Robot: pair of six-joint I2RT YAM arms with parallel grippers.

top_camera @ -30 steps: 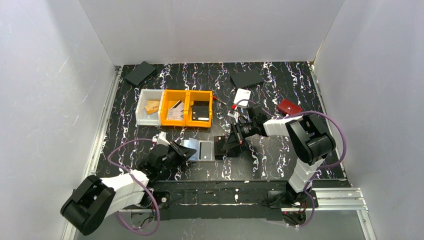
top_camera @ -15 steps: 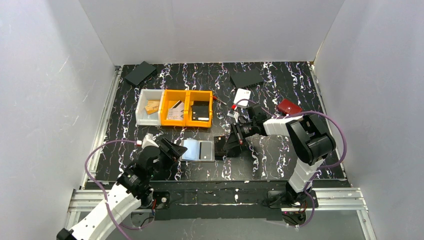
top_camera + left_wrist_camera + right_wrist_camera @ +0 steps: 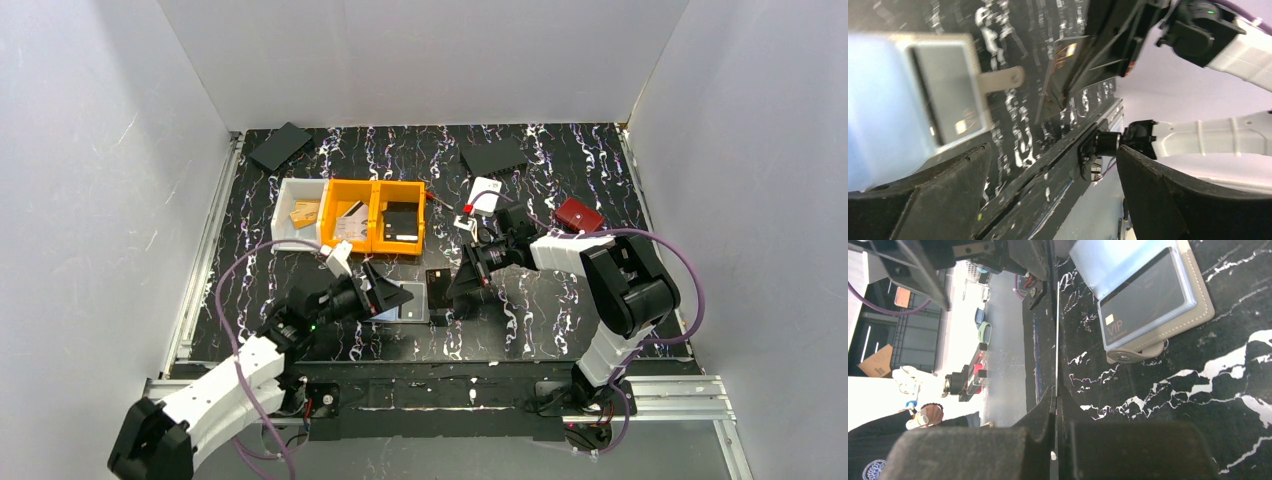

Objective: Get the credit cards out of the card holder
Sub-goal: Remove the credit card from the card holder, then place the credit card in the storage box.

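Note:
The card holder (image 3: 413, 303) lies open on the black marbled table, pale blue and grey inner faces up (image 3: 913, 100). In the right wrist view the card holder (image 3: 1153, 295) keeps a black card marked VIP (image 3: 1143, 302) under its clear sleeve. My left gripper (image 3: 388, 297) hovers over the holder's left half, open with nothing between its fingers (image 3: 1053, 200). Just right of the holder, my right gripper (image 3: 462, 283) is shut on a dark credit card (image 3: 437, 284), seen edge-on as a thin line (image 3: 1056, 340) between the shut right gripper (image 3: 1056, 410) pads.
A white bin (image 3: 300, 213) and two orange bins (image 3: 372, 215) with small items stand behind the holder. A red wallet (image 3: 578, 214) and a small white case (image 3: 486, 190) lie at the back right. Flat black pieces (image 3: 280, 145) (image 3: 493, 155) sit near the back wall.
My left gripper has opened wide and swung right, over the holder's left half. The right gripper stays shut on its card and has risen slightly.

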